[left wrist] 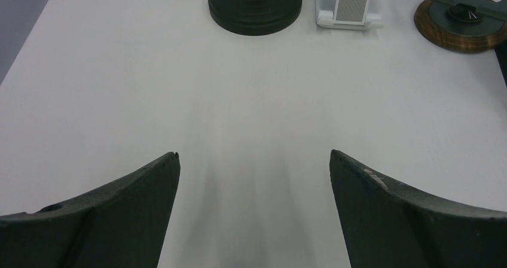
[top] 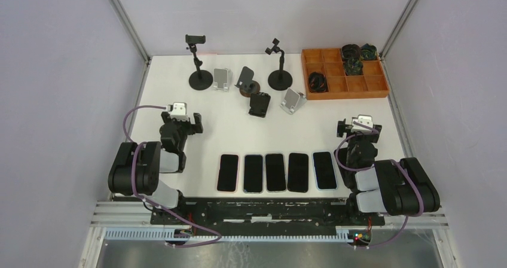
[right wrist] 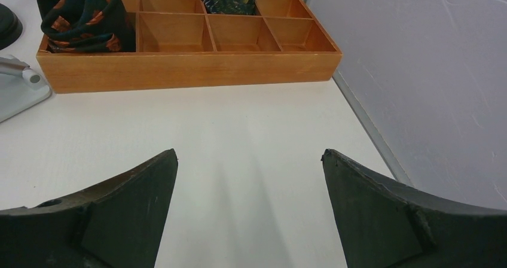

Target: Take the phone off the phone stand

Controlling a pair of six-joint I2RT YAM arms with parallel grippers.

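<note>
While both grippers hang wide and empty near the arm bases, 1 empty black folding stand sits mid-table, well apart from each.

Count: 6 phones in all, all lying flat in 1 row just ahead of the arm bases. Also 2 black pole stands (top: 200, 79), 2 silver folding stands (top: 222, 78), 1 black folding stand, 1 wood-based stand (top: 248, 87), and 1 wooden tray (top: 359, 91) at far right holding dark rolled bands. Black folding stand: empty, tilted, just in front of the wood-based stand and beside 1 folding stand. Left gripper (top: 181, 121) and right gripper (top: 360, 129): jaws fully spread over bare table (top: 239, 130), nothing between them.
</note>
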